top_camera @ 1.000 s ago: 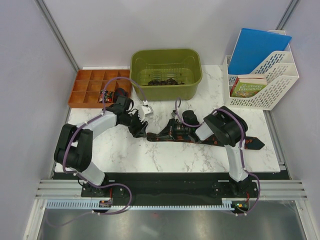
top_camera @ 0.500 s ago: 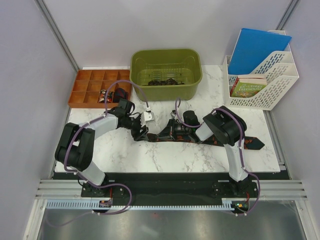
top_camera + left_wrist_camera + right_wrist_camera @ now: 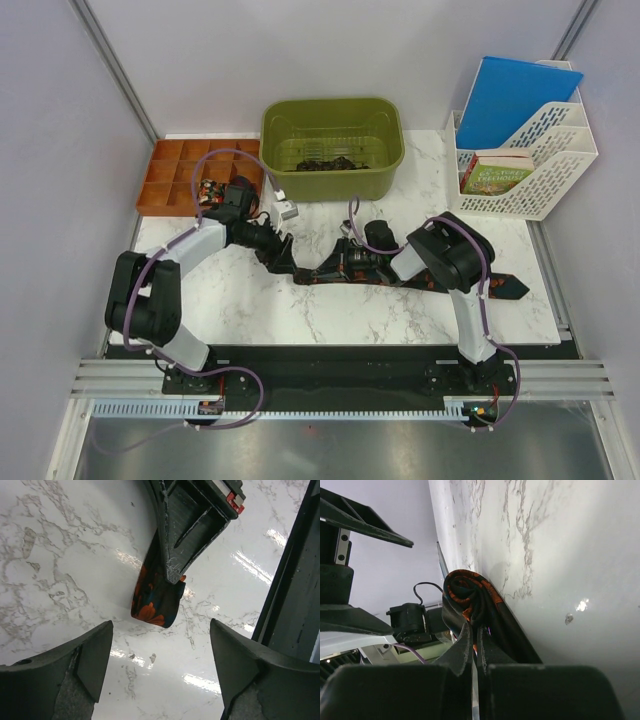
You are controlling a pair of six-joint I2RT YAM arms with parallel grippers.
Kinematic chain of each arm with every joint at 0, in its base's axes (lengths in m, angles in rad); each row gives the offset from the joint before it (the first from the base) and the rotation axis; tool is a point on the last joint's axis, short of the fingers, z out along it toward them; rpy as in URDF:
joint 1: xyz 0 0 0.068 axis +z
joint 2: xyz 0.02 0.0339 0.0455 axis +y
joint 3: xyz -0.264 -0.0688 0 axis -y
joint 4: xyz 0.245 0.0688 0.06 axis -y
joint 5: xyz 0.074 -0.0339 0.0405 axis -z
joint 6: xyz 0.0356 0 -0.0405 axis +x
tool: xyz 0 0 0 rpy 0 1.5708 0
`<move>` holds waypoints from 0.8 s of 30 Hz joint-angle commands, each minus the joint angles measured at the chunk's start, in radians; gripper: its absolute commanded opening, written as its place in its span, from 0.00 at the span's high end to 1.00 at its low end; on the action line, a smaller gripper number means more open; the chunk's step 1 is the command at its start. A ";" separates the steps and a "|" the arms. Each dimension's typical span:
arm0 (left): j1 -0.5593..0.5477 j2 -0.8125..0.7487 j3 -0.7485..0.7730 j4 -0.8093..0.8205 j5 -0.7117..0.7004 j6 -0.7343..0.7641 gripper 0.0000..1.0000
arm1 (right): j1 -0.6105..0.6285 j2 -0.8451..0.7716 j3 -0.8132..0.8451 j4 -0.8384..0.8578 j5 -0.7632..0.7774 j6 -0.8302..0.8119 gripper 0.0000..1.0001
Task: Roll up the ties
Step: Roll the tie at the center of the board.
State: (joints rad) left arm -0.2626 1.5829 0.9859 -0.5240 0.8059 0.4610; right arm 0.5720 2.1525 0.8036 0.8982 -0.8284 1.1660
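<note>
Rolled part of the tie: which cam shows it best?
Right wrist. The coil sits close up, spiral layers visible, pinched in the shut right gripper. Top external shows only a small dark lump there, layers unreadable. Left wrist shows just a flat orange-patterned tie end, no spiral.

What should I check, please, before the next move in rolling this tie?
1. Grip: the right claw is shut on the tie coil: ok.
2. Free hand: the left claw is open and holds nothing: ok.
3. Shape: the tie coil is compact, with no loose loops in the right wrist view: ok.
4. Slack: the unrolled tail lies straight on the table: cannot tell, since the right arm covers part.
5. Storage: the orange tray has free compartments: ok.
</note>
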 commanded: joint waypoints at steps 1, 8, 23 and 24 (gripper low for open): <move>-0.003 -0.081 -0.077 0.050 0.027 0.155 0.13 | 0.005 0.043 -0.015 -0.206 0.100 -0.149 1.00; -0.004 -0.009 -0.096 0.071 -0.059 0.467 0.17 | 0.003 0.036 -0.027 -0.228 0.084 -0.198 1.00; -0.046 0.029 -0.155 0.150 -0.045 0.476 0.26 | 0.003 0.056 -0.033 -0.208 0.069 -0.206 1.00; -0.050 0.035 -0.159 0.151 -0.042 0.464 0.27 | 0.003 0.053 -0.035 -0.211 0.066 -0.212 1.00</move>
State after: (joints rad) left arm -0.3061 1.6112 0.8345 -0.4351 0.7528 0.9230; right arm 0.5785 2.1345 0.8150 0.8272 -0.8413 1.0698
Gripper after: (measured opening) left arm 0.746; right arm 0.018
